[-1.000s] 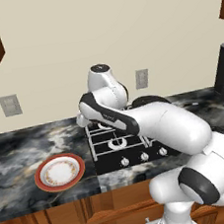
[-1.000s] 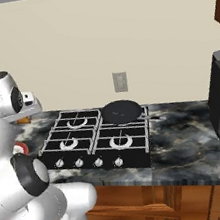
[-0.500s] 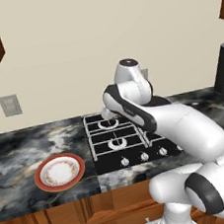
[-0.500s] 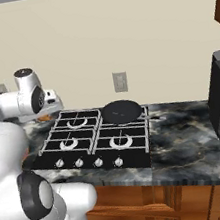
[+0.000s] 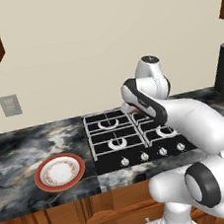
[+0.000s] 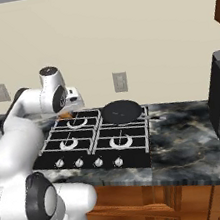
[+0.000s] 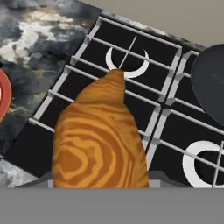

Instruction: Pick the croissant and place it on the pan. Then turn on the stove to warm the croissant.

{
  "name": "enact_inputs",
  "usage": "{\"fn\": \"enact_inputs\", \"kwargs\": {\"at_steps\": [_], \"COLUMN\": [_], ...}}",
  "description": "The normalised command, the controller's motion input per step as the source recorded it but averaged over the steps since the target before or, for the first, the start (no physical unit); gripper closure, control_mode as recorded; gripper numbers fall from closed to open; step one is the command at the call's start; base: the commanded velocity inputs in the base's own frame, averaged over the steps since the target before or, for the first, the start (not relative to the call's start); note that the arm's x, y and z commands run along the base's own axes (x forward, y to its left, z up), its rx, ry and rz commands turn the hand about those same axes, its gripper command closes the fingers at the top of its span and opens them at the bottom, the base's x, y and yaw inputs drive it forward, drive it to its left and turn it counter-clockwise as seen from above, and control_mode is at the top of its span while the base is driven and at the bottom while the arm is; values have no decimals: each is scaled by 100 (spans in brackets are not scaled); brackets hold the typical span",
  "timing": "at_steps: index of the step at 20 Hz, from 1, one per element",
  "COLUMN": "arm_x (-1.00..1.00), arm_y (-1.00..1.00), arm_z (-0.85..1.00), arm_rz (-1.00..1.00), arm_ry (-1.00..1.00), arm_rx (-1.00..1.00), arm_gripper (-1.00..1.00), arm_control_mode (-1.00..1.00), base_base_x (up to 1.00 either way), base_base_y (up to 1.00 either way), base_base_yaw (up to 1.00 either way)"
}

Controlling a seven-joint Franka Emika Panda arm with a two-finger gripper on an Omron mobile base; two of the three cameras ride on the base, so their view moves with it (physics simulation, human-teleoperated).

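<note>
Hand (image 6: 70, 107) apparently gripping ridged golden croissant (image 7: 100, 144), over black grated stove (image 7: 144, 96)

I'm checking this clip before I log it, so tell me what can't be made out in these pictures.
- Claw fingertips: hand view, covered by the croissant and cut off by the bottom edge.
- The pan: hand view, cut off by the right edge; left base view, behind the arm.
- Stove knob positions: both base views, too small to read.
- Plate: hand view, cut off at left.

Stove (image 6: 94, 140) set into surface (image 6: 189, 144). Pan (image 6: 122, 111) on rear right burner. Plate (image 5: 59, 171) on surface left of stove. Croissant (image 7: 100, 144) above rear left burner. Knobs (image 6: 88, 162) along stove front.
</note>
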Motion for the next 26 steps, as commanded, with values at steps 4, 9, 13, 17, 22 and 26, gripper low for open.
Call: {"fn": "enact_inputs", "kwargs": {"at_steps": [4, 9, 13, 17, 22, 26], "arm_x": [38, 44, 41, 37, 38, 41], "arm_y": [-52, -47, -43, -41, -28, -18], "arm_z": [0, 0, 0, 0, -11, -17], "arm_rz": [-3, -1, 0, 0, 0, 0], "arm_ry": [0, 0, 0, 0, 0, 0], "arm_rx": [0, 0, 0, 0, 0, 0], "arm_gripper": [100, 100, 100, 100, 100, 100], "arm_control_mode": [-100, -100, -100, -100, -100, -100], "base_base_x": [0, 0, 0, 0, 0, 0], "base_base_y": [0, 0, 0, 0, 0, 0], "base_base_yaw": [0, 0, 0, 0, 0, 0]}}
